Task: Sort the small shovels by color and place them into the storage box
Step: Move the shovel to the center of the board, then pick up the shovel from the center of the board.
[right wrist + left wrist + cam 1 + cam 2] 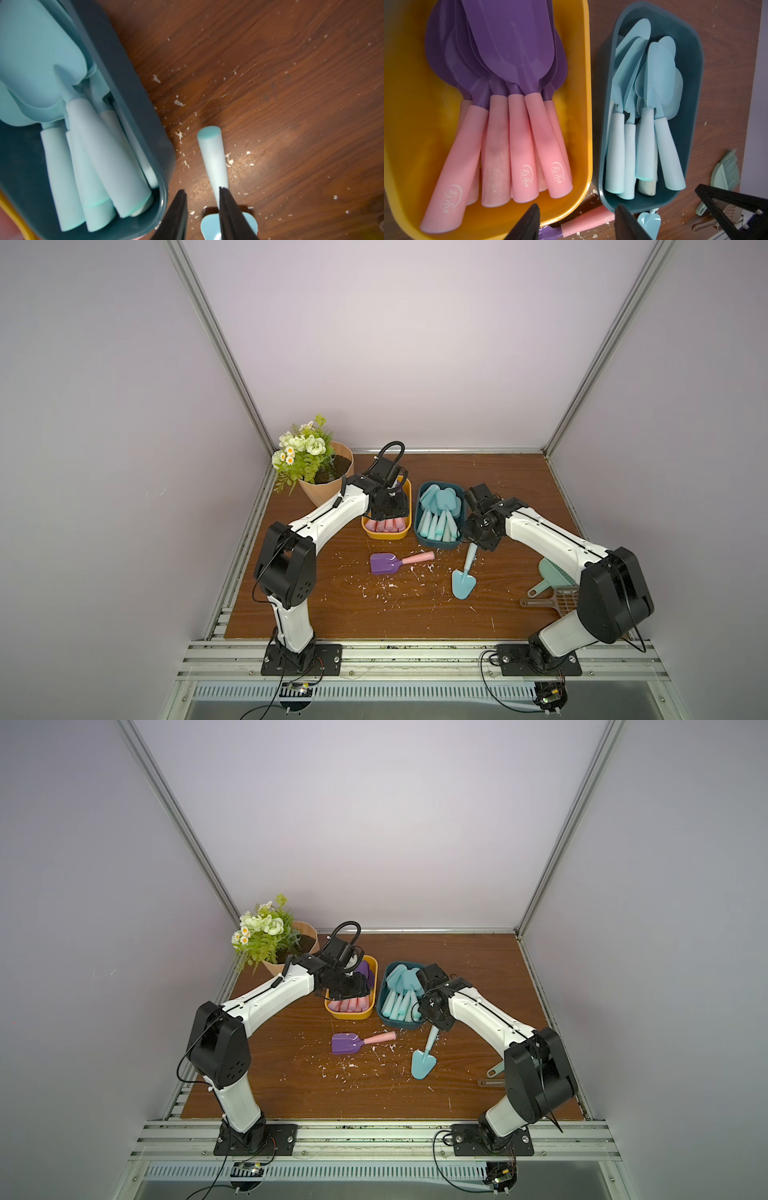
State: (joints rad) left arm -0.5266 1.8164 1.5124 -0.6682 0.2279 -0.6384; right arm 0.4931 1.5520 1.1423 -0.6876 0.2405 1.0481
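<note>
Blue shovel [212, 158] — its handle runs beneath right pincer [202, 189].

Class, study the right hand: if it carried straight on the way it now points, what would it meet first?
Probably the handle of the light blue shovel lying on the wooden table, just under the right hand; depth is hard to judge.

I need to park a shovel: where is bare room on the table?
Free, on the brown wooden table: the back right corner behind the dark teal box, and the front strip, nearer than the loose purple-bladed, pink-handled shovel and loose light blue shovel. Crowded: near right, with the pale green dustpan and beige slotted scoop.
</note>
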